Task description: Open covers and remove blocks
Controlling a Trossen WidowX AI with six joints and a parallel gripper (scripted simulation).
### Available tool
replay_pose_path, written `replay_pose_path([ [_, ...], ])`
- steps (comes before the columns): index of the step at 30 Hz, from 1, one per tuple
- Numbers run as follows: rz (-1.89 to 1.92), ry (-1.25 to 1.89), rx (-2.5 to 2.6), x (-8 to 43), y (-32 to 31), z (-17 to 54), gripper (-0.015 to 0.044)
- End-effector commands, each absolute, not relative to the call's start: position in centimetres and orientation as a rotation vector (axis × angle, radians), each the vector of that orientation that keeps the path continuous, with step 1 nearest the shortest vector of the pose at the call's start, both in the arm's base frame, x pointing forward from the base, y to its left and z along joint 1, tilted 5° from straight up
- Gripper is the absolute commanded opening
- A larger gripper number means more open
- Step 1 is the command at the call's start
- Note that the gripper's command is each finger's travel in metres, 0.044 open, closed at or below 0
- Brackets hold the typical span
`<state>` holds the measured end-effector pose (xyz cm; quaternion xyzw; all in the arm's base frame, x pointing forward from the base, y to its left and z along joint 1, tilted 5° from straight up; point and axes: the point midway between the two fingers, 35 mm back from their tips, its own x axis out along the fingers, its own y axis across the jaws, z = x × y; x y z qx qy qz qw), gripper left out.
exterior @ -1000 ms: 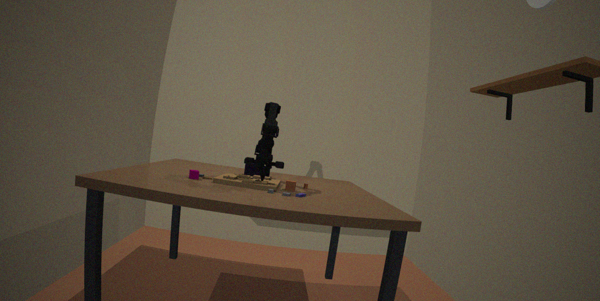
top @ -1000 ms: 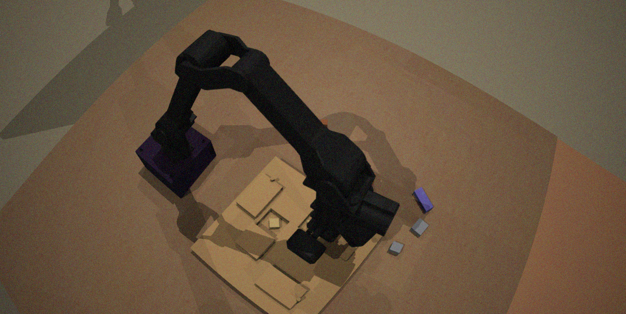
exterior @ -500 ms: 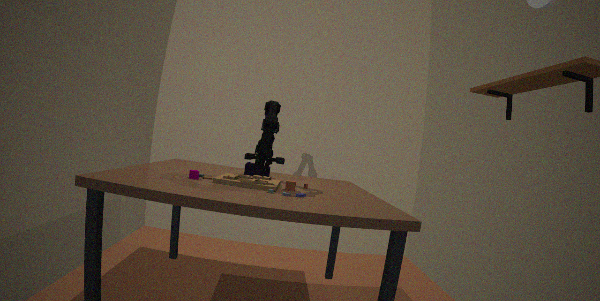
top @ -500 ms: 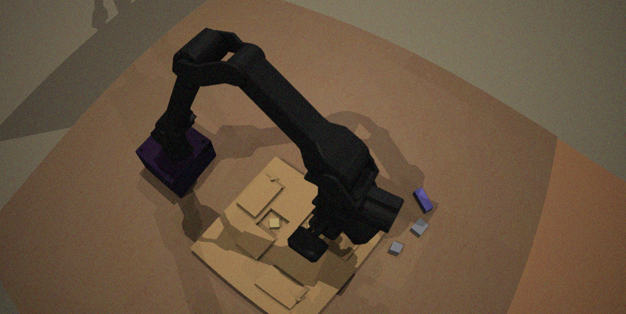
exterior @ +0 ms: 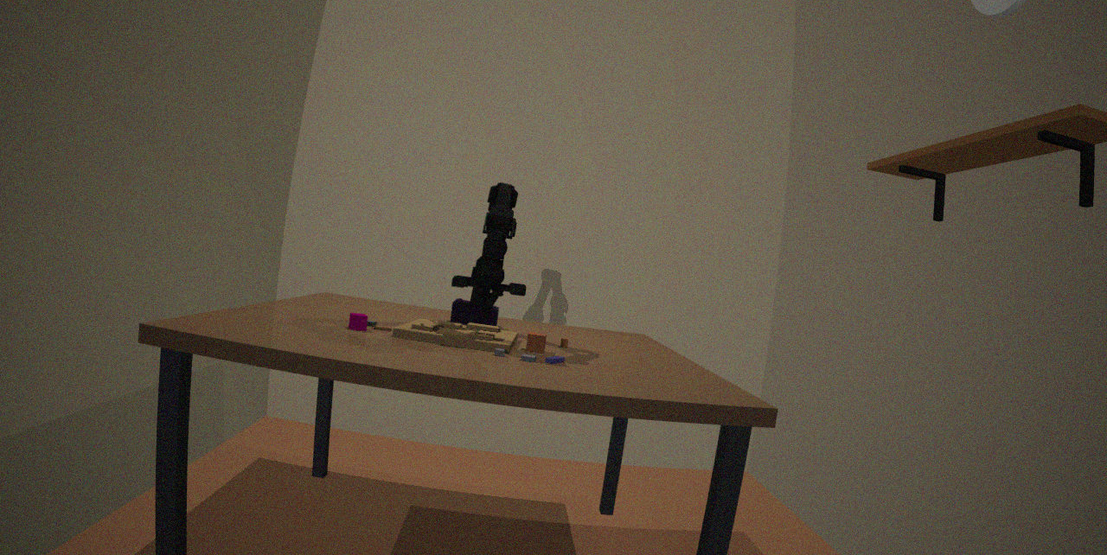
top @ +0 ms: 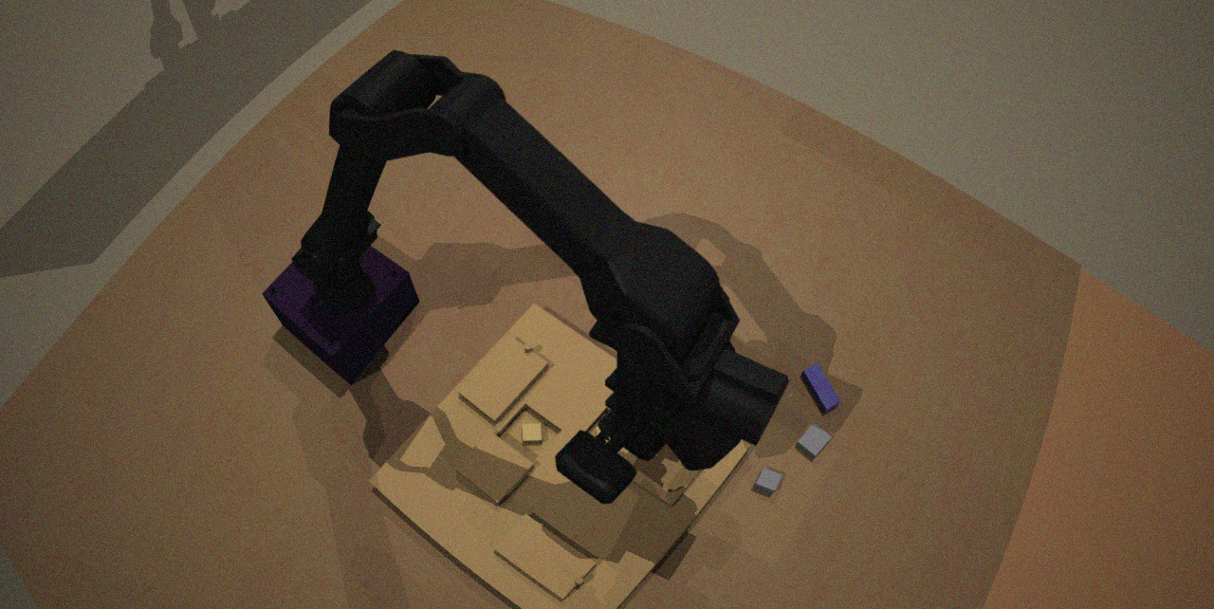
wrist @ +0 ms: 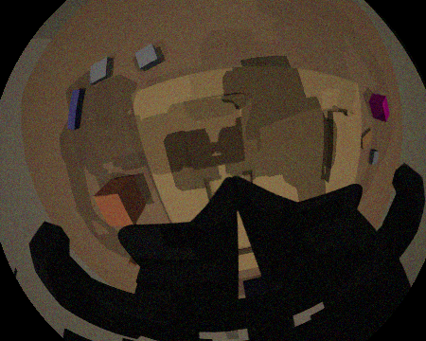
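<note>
The tan puzzle board [top: 403, 479] [exterior: 410, 332] [wrist: 346, 87] lies on the table. A pale yellow block [top: 532, 433] sits in an open square well near the board's middle. One flat cover [top: 504, 386] lies above that well in the top view, another cover [top: 494, 470] lies below it in shadow, and a third cover [top: 542, 561] lies near the lower edge. My gripper [wrist: 232, 183] is shut and empty, above the board. In the top view the hand hides part of the board, and its fingertips are not clear. Other wells are shadowed or hidden.
Beside the board lie a blue block [top: 819, 389] [exterior: 553, 360] [wrist: 76, 109] and two grey blocks, one larger [top: 814, 441] [wrist: 99, 70] and one smaller [top: 768, 481] [wrist: 148, 57]. An orange block [exterior: 535, 343] [wrist: 114, 209] stands beside one side; a magenta block [exterior: 357, 322] [wrist: 379, 107] is opposite.
</note>
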<state>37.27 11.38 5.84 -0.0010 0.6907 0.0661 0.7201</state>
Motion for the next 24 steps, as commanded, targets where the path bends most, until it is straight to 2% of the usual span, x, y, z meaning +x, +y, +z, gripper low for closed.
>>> replay_pose_path([
  [1, 0.019, 1.540, 0.128, 36.0, 11.2, 5.9, 0.0000],
  [9, -0.469, 1.502, 0.626, 31.6, 10.6, 6.5, 0.0000],
  [18, -1.006, 1.325, 1.160, 26.6, 9.7, 6.4, 0.0000],
  [24, -1.045, 1.307, 1.198, 26.3, 9.6, 6.3, 0.0000],
])
